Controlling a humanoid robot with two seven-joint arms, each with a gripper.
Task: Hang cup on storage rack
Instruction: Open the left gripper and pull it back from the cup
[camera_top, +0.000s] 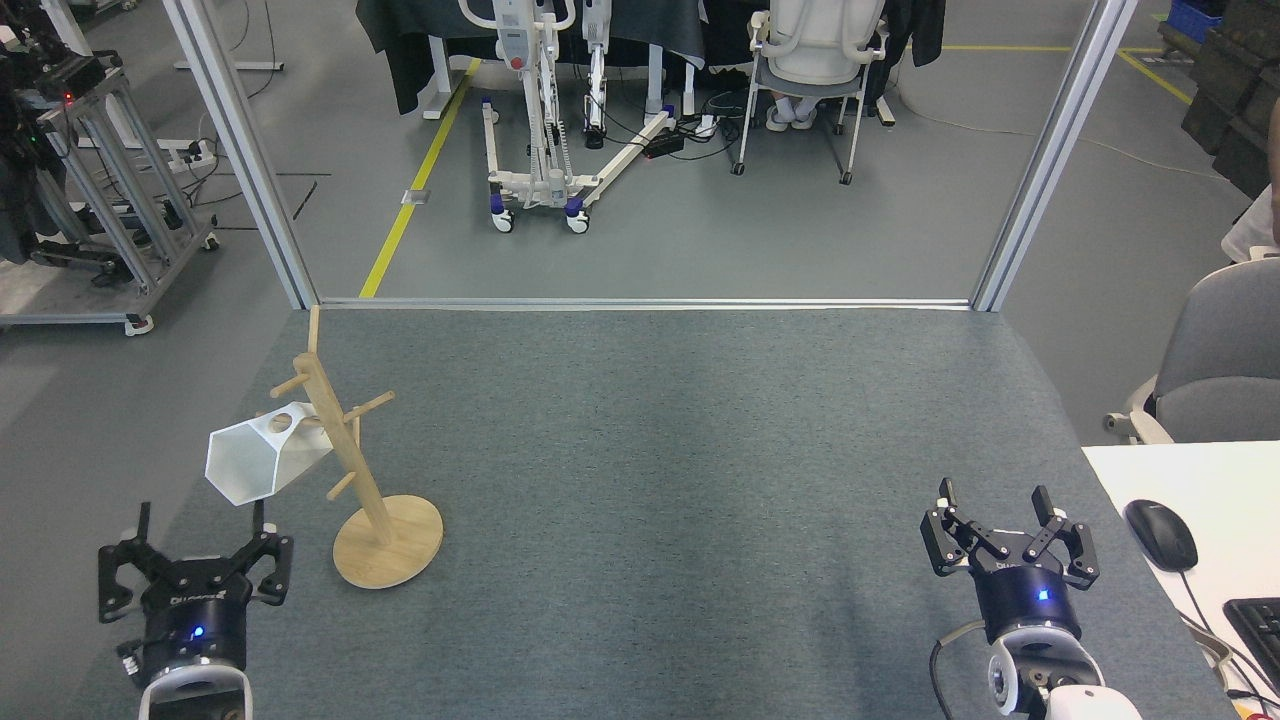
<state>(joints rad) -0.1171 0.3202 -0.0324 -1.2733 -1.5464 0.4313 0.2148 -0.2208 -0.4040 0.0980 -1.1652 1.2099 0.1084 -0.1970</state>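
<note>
Now the left gripper (195, 560) is spread wide, empty, clear of the white cup (262, 464) at its one o'clock. That cup hangs tilted on the wooden mug tree (350, 460), nothing visible inside. Right gripper (1010, 530) open, empty too.

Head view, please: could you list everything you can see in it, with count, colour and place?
cup: one, white, hanging by its handle on a left peg of the rack, mouth facing down-left
storage rack: one, light wood, left part of the table
table: one, grey felt top, fills the middle
mouse: one, black, on the white desk at right
keyboard: one, black, right edge, partly cut off
grey chair: one, right of the table
white chair: one, far floor, top centre
left gripper: black, open, empty, below the cup
right gripper: black, open, empty, lower right
</note>
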